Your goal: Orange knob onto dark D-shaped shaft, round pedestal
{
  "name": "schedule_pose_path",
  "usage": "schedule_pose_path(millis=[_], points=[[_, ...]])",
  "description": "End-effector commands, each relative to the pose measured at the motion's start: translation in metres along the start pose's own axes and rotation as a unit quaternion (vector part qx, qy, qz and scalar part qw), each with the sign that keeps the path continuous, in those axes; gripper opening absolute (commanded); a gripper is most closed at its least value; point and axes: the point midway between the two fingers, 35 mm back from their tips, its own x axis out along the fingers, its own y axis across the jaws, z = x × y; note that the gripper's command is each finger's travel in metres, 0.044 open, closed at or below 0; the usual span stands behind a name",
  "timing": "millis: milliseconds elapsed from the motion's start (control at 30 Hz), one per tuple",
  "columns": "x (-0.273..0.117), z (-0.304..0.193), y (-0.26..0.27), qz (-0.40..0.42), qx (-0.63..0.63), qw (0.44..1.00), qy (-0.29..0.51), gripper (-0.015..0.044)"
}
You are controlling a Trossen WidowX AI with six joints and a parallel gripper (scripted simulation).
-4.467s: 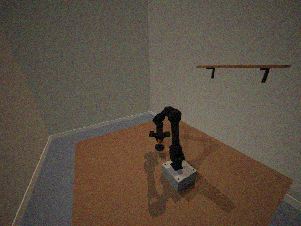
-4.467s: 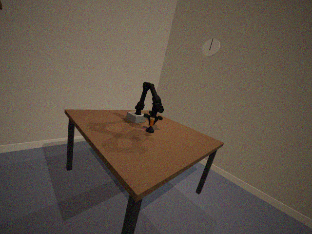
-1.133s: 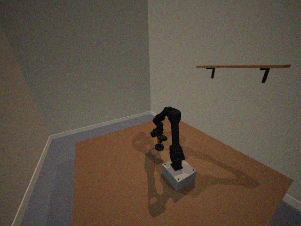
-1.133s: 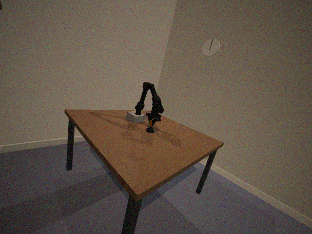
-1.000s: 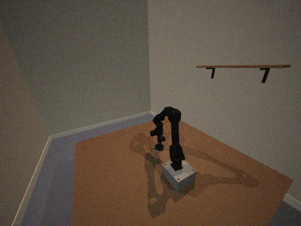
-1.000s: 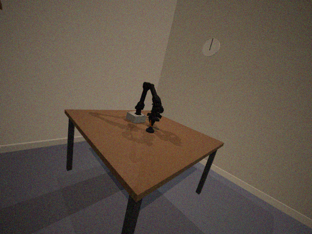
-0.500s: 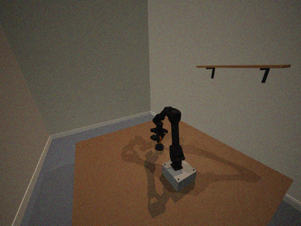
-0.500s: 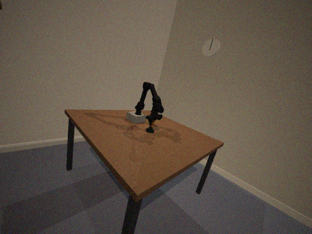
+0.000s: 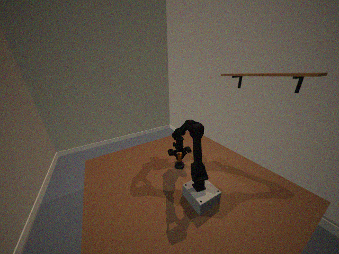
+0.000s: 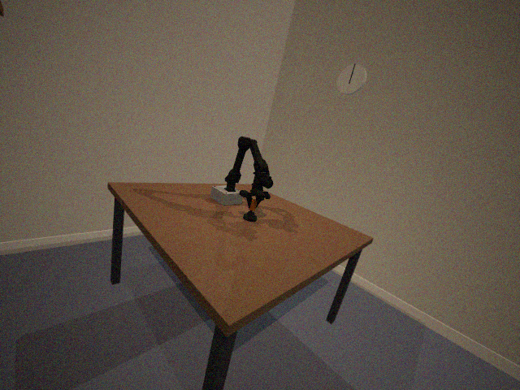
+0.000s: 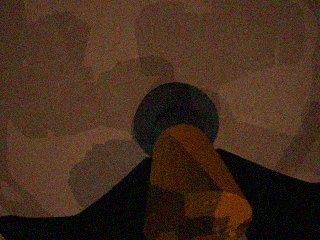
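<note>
The wooden table (image 9: 123, 207) (image 10: 268, 252) is standing on dark legs; on it, the round black pedestal (image 9: 179, 165) (image 10: 249, 217) (image 11: 142, 117) is sitting flat; right above it, the gripper (image 9: 179, 157) (image 10: 253, 205) (image 11: 183, 159) is squeezing the orange knob (image 9: 179, 156) (image 10: 253, 205) (image 11: 185, 155); the black arm (image 9: 197, 150) (image 10: 237, 161) is bending over from its pale box (image 9: 191, 198) (image 10: 220, 196); farther off, walls are meeting in a corner.

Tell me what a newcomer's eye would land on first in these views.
Probably the black arm, arched over the brown table from its pale base box. Next, the orange knob, the brightest colour, gripped above the dark round pedestal. The pale wall disc stands out high right in the exterior view.
</note>
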Motion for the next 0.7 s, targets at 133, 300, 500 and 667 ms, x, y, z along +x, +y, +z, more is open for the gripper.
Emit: schedule_pose_path(millis=[133, 300, 500, 667], points=[[0.0014, 0.0027, -0.0003, 0.000, 0.008, 1.000, -0.003, 0.0000], [0.0028, 0.0018, -0.0003, 0.000, 0.008, 1.000, -0.003, 0.0000], [0.0027, 0.0007, -0.0003, 0.000, 0.008, 1.000, -0.003, 0.0000], [0.0035, 0.0003, -0.0003, 0.000, 0.008, 1.000, -0.003, 0.0000]])
